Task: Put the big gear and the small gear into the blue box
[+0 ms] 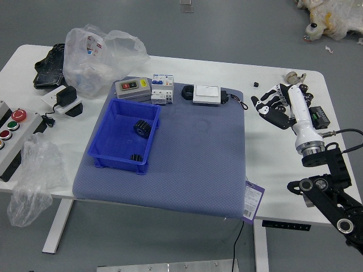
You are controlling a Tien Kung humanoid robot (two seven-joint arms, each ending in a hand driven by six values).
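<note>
The blue box [116, 130] toward the tabletop's [269, 181] left edge holds big gear [142, 128] and small gear [136, 157]; the right hand [292, 107] is held level, fingers curled in

Desk [266, 158]: bright, evenly lit
Blue box [120, 164]: softly shaded inside
Plastic bag [93, 62]: pale glints
My fingers [274, 116]: dark, fine detail lost

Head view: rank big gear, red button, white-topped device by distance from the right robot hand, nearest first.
From the right robot hand:
1. white-topped device, far part of the mat
2. big gear, inside the blue box
3. red button, far left, on the control panel
</note>
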